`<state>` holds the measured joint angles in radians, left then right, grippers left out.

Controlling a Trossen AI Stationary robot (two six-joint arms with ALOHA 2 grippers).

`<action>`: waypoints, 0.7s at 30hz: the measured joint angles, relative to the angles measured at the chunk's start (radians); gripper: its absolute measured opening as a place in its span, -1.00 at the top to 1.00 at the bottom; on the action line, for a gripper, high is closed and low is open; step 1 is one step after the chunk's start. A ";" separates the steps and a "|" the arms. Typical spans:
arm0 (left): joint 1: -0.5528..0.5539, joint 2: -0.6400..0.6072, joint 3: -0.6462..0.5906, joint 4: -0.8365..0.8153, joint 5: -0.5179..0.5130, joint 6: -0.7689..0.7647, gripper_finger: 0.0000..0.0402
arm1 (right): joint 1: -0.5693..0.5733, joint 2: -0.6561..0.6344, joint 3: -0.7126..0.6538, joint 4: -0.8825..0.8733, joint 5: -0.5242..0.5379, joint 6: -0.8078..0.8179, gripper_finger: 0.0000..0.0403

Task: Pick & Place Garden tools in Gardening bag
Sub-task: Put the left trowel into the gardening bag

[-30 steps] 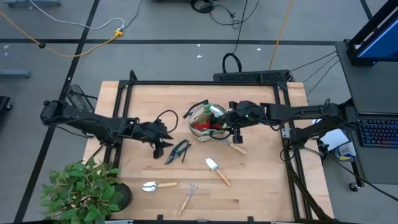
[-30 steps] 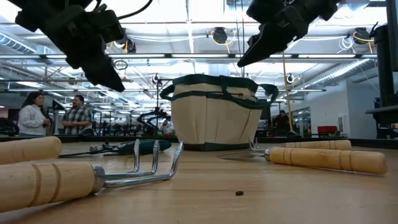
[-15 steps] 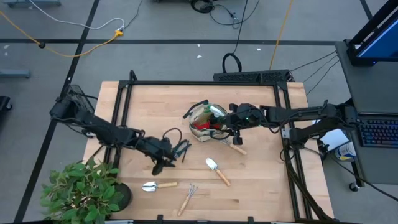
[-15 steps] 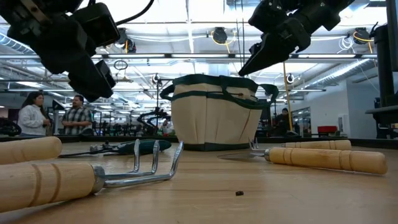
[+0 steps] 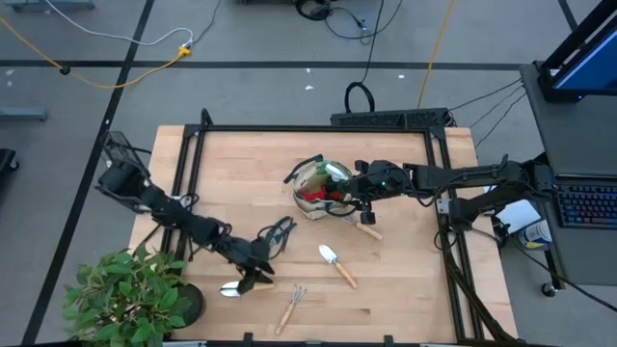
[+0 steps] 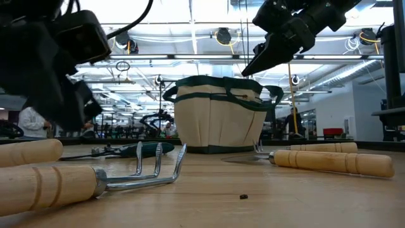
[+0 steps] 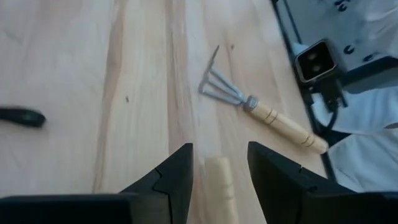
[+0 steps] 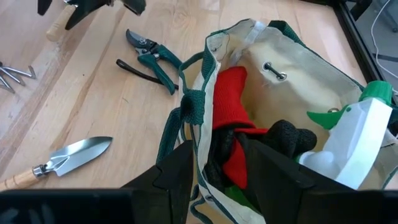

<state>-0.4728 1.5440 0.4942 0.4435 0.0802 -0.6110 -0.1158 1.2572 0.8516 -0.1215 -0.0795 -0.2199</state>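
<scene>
The beige gardening bag [image 5: 307, 178] stands mid-table and holds a red glove [image 8: 229, 102] and a green spray bottle [image 8: 354, 137]. My right gripper [image 5: 362, 200] hovers open just above the bag's rim, touching nothing. Dark pruning shears [image 5: 278, 232] lie flat to the bag's left. Near the front edge lie a trowel [image 5: 231, 288], a small rake [image 5: 292, 306] and a second trowel [image 5: 337, 263]. My left gripper [image 7: 219, 167] is open, tipped down over the first trowel. The end of its wooden handle [image 7: 217, 183] shows between the fingers, and no touch shows.
A leafy potted plant [image 5: 130, 294] stands at the near left corner, close to my left arm. Another wooden-handled tool [image 5: 367, 229] lies beside the bag on its right. A black frame [image 5: 318, 128] runs along the far edge and both sides. People stand in the room beyond.
My left gripper has swung from beside the pruning shears toward the table's near edge. It has sunk and tipped further down, ending over the trowel's handle. Its fingers stay open. The tools and bag have not moved.
</scene>
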 joint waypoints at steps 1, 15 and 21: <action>-0.012 0.011 0.000 0.000 -0.018 -0.005 0.22 | 0.000 0.000 0.000 0.000 0.000 0.000 0.30; -0.118 0.082 0.000 0.034 -0.151 -0.055 0.22 | 0.000 0.000 0.000 0.070 0.000 0.000 0.30; -0.134 0.081 0.000 0.044 -0.174 -0.085 0.22 | 0.000 0.000 0.000 0.095 0.000 0.000 0.30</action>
<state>-0.6069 1.6253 0.4946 0.4873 -0.0939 -0.6963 -0.1158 1.2572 0.8516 -0.0261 -0.0799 -0.2203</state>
